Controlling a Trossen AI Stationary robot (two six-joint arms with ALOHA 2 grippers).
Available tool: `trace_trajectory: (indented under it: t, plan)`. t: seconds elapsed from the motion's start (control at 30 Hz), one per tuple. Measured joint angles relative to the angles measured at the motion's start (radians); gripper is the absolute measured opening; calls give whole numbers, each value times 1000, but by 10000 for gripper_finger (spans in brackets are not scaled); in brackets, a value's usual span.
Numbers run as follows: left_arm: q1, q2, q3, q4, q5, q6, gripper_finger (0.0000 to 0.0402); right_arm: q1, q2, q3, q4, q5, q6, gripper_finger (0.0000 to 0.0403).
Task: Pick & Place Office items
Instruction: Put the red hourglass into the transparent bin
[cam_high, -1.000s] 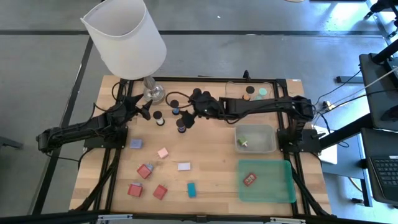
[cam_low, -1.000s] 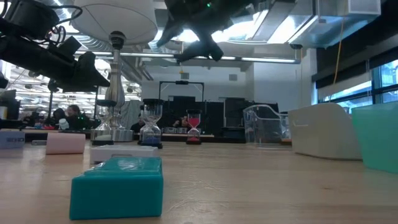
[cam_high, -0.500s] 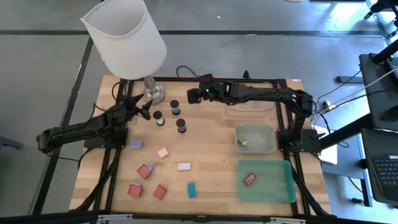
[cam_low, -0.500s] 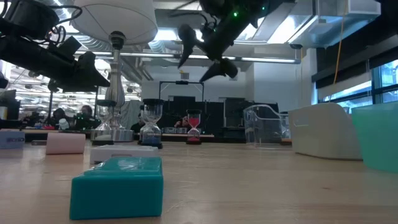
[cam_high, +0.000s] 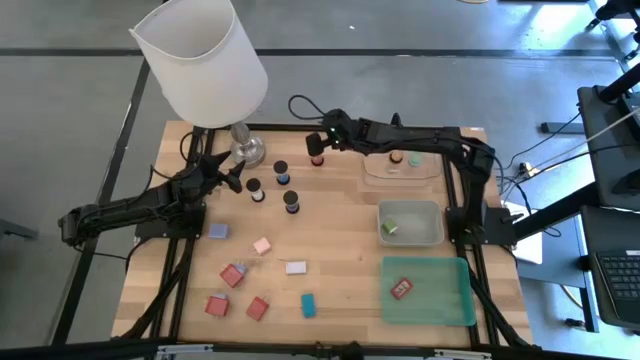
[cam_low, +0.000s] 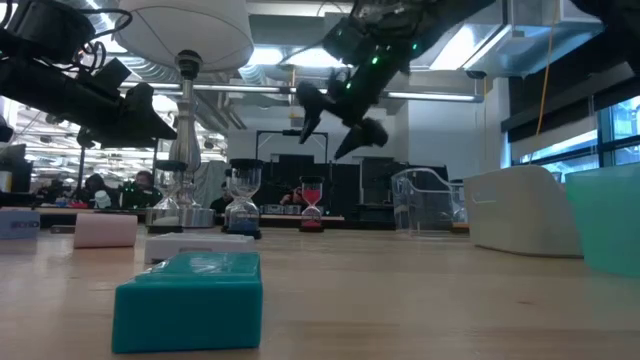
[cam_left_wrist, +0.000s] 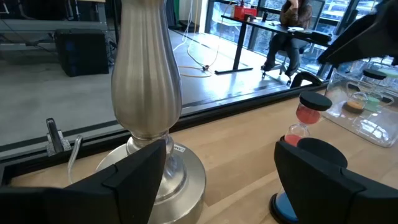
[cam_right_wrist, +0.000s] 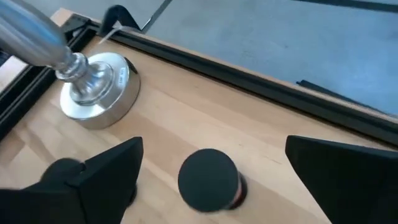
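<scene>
Right wrist: a black-capped cylinder between spread fingers

The black-capped cylinder (cam_right_wrist: 208, 180) stands on the wooden table (cam_right_wrist: 186, 118), apart from the silver lamp base (cam_right_wrist: 99, 93); both dark fingers (cam_right_wrist: 102, 174) flank it without touching.

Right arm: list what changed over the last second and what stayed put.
The right gripper swung from the table's middle toward the far edge and now hangs open above the red-banded black cylinder, not gripping it. It no longer covers the clear tray. The left gripper stayed open beside the lamp base. The blocks and other cylinders kept their places.
</scene>
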Motion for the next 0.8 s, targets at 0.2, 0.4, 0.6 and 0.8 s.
trace_trajectory:
  t: [0.2,0.4,0.6,0.8]
  plan:
    - [0,0,0,0,0,0,297,-26,48,44,67,-28,38,399]
    - [0,0,0,0,0,0,297,-28,86,63,60,-19,60,399]
    - [0,0,0,0,0,0,297,-36,133,63,48,-54,123,400]
    - [0,0,0,0,0,0,297,-33,143,63,37,-100,144,400]
